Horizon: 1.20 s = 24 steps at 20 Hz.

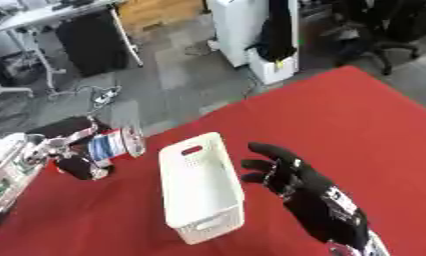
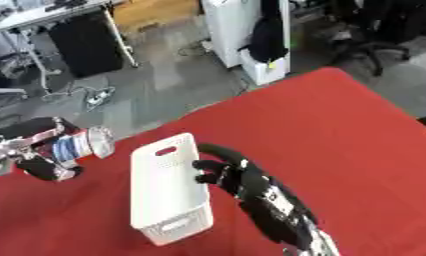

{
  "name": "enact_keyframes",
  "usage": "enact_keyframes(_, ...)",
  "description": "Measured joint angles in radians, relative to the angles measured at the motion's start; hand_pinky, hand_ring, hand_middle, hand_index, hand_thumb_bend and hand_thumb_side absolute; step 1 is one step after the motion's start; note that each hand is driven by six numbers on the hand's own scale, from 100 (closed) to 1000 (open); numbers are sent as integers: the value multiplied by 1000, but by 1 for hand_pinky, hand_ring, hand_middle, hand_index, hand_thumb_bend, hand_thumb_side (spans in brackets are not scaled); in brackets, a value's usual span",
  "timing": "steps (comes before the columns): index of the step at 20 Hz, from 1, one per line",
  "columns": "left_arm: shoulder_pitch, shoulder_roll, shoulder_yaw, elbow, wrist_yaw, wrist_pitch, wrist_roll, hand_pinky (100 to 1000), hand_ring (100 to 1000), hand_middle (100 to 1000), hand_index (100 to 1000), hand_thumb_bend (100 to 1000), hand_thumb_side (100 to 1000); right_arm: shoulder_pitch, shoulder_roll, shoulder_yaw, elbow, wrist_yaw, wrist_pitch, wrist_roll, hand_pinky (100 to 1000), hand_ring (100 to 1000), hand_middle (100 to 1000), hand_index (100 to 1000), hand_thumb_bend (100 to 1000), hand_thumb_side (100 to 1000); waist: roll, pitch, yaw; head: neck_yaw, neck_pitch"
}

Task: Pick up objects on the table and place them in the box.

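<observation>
A white plastic box (image 1: 199,187) with handle slots stands on the red table (image 1: 339,125). To its left my left hand (image 1: 76,162) is shut on a plastic bottle (image 1: 116,144) with a white and blue label and a clear end, held on its side above the table's left edge. My right hand (image 1: 291,182) hovers open just right of the box, fingers spread and pointing up-left, close to the box's right wall. I can see inside the box: it is empty.
The table's far edge runs diagonally, with grey floor beyond. A white cabinet (image 1: 251,30), a desk (image 1: 50,20) with a black unit beneath, cables and an office chair (image 1: 383,35) stand on the floor behind.
</observation>
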State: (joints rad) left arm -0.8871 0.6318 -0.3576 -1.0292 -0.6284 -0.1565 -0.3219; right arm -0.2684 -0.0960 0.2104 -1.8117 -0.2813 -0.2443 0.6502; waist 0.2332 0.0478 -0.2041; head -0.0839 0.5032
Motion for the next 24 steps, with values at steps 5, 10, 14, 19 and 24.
enact_keyframes(5, -4, -2, -5, 9, -17, -13, -2, 100, 231, 283, 466, 257, 129, 3, 1, 0, -4, 0, 13, 3, 892, 941, 999, 1000, 119, 1000, 0, 0, -4, 17, -5)
enact_keyframes(10, -10, -27, -10, 22, -33, -24, -5, 100, 231, 284, 467, 261, 132, 11, 7, 0, -7, 0, 24, 5, 894, 943, 1000, 1000, 115, 1000, 0, 0, -11, 23, -5)
enact_keyframes(14, -19, -47, -16, 31, -45, -36, -7, 100, 231, 284, 467, 261, 132, 14, 10, -1, -10, 1, 31, 7, 895, 945, 1000, 1000, 114, 1000, 0, 0, -17, 24, -5)
enact_keyframes(19, -36, -70, -18, 43, -62, -49, -10, 100, 230, 282, 466, 253, 133, 20, 18, -6, -10, 4, 38, 6, 896, 945, 1000, 1000, 115, 1000, 0, 0, -25, 24, -5)
enact_keyframes(24, -54, -99, -25, 49, -68, -58, -16, 100, 230, 282, 465, 251, 133, 21, 21, -6, -10, 11, 42, 10, 896, 946, 1000, 1000, 118, 1000, 0, 0, -34, 24, -5)
